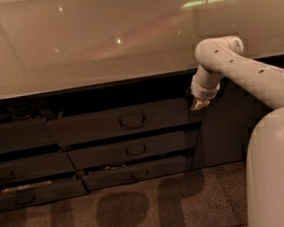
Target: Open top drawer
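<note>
The top drawer (98,126) is the widest dark grey front under the counter, with a small loop handle (132,120) at its centre. Its front stands forward of the cabinet face, with a dark gap above it. My gripper (198,103) hangs from the white arm (238,68) at the drawer front's right end, level with its top edge and well to the right of the handle. Whether it touches the drawer front cannot be made out.
A glossy pale countertop (99,39) overhangs the drawers. Two narrower grey drawers (135,150) (137,172) sit below, both slightly out. More drawers (21,167) stand at the left, one with clutter on top. My white base (278,172) fills the lower right. Brown carpet (141,211) lies in front.
</note>
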Controlling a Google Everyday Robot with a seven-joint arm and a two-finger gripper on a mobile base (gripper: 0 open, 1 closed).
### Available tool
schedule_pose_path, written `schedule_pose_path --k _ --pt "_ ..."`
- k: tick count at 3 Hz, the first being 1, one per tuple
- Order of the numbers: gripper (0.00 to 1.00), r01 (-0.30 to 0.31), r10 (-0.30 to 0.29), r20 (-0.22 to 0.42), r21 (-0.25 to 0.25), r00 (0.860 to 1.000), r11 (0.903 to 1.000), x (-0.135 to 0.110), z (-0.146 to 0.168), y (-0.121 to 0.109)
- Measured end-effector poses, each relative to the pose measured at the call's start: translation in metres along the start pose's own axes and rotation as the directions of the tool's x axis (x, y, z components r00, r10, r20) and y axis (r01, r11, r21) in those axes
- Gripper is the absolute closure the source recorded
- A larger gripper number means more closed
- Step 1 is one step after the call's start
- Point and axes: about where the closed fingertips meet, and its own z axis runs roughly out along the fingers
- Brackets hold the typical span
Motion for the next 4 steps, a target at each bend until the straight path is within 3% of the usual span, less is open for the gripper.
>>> schedule_pose_path --k 3,4 --pt "1.0 0.011 -0.011 0.004 -0.007 1.0 0.9999 -0.001 -0.002 0.009" --pt "1.0 0.024 -0.024 -0.006 0.026 1.0 0.9994 0.004 -0.012 0.011"
